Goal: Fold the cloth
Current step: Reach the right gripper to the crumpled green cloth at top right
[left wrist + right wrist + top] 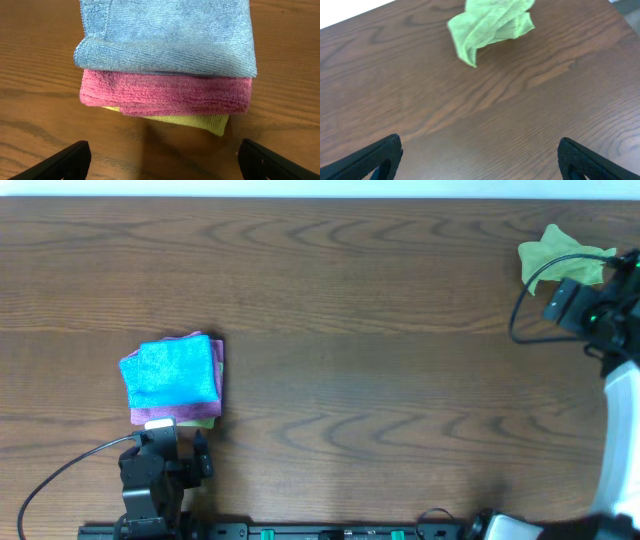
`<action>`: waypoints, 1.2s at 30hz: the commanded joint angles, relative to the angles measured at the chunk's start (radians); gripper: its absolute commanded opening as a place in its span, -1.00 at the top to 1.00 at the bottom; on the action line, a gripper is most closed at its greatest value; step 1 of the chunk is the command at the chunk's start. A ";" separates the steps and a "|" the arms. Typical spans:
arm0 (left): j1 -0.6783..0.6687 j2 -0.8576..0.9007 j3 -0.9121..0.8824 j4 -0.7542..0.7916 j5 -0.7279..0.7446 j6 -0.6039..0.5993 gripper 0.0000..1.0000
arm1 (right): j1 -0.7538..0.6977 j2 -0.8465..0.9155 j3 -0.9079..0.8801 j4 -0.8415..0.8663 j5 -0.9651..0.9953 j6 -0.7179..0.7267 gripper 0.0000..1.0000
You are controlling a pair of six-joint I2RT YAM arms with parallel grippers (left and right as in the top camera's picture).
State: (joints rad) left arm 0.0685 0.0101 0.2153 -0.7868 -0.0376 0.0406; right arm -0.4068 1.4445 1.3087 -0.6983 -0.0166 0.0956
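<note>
Cloth (560,255), light green and crumpled into a loose heap, lies near the far right corner of the brown wooden table (350,330). The right gripper (482,162) sits just on the near side of it with its two black fingers (375,157) spread wide and nothing held; in the right wrist view the cloth (490,25) is ahead of the fingertips and roughly centred between their lines, apart from them, with bare wood in between. A dark cable (530,285) loops from the right arm beside the heap. Well apart, on the left side of the table, stands a neat stack of folded cloths: a blue cloth (170,35) on top, a pink cloth (165,95) under it, and a yellow-green cloth (200,122) peeking out at the bottom. The left gripper (165,165) rests just short of the stack's near edge, fingers (60,162) wide apart and empty, not touching it
</note>
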 commanded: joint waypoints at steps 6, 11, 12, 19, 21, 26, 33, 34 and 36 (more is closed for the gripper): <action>0.003 -0.006 -0.034 -0.035 -0.014 -0.011 -0.90 | -0.076 0.198 0.086 0.091 -0.070 0.003 -0.98; 0.003 -0.006 -0.034 -0.035 -0.014 -0.011 -0.91 | -0.076 0.238 0.085 0.175 -0.101 0.008 -0.98; 0.003 -0.006 -0.034 -0.035 -0.015 -0.011 -0.91 | -0.076 0.240 0.085 0.190 -0.100 0.008 -0.98; 0.003 -0.006 -0.034 -0.035 -0.014 -0.011 -0.91 | -0.078 0.253 0.085 0.284 -0.070 0.008 -0.99; 0.003 -0.006 -0.034 -0.035 -0.014 -0.011 -0.90 | -0.076 0.265 0.085 0.345 -0.070 0.013 -0.99; 0.003 -0.006 -0.034 -0.035 -0.015 -0.011 -0.91 | -0.060 0.333 0.095 0.475 -0.069 0.030 -0.98; 0.003 -0.006 -0.034 -0.035 -0.014 -0.011 -0.91 | -0.034 0.552 0.286 0.458 -0.066 0.047 -0.99; 0.003 -0.006 -0.034 -0.035 -0.014 -0.011 -0.90 | -0.032 0.576 0.313 0.452 -0.065 0.047 -0.99; 0.003 -0.006 -0.034 -0.035 -0.014 -0.011 -0.91 | -0.027 0.624 0.368 0.439 -0.062 0.055 -0.98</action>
State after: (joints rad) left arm 0.0685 0.0101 0.2153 -0.7868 -0.0380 0.0406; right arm -0.4473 2.0281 1.5993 -0.2520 -0.0853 0.1268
